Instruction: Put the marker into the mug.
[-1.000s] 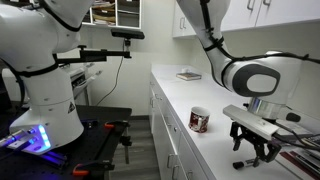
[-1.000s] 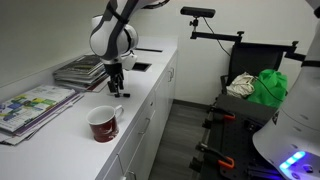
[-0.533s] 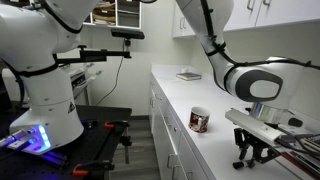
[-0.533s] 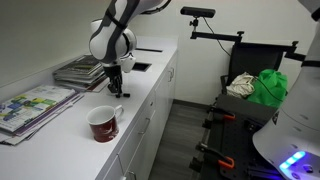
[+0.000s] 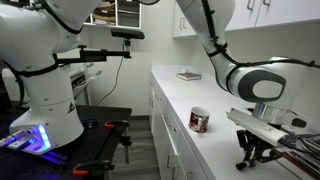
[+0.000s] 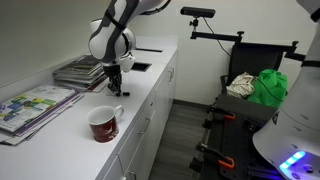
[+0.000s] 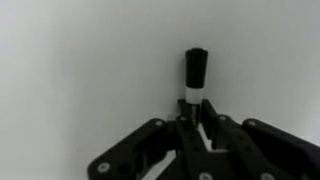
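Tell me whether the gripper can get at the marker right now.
Probably yes. In the wrist view the marker sits on the white counter with the gripper straddling its near end and nothing else close by. Whether it has closed on the marker is unclear.

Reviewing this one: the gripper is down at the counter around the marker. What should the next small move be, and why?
Probably a short, straight lift. In the wrist view the gripper looks shut on the marker, whose black cap sticks out beyond the fingers. In an exterior view it sits low at the counter. The mug stands apart, so the marker should clear the surface first.
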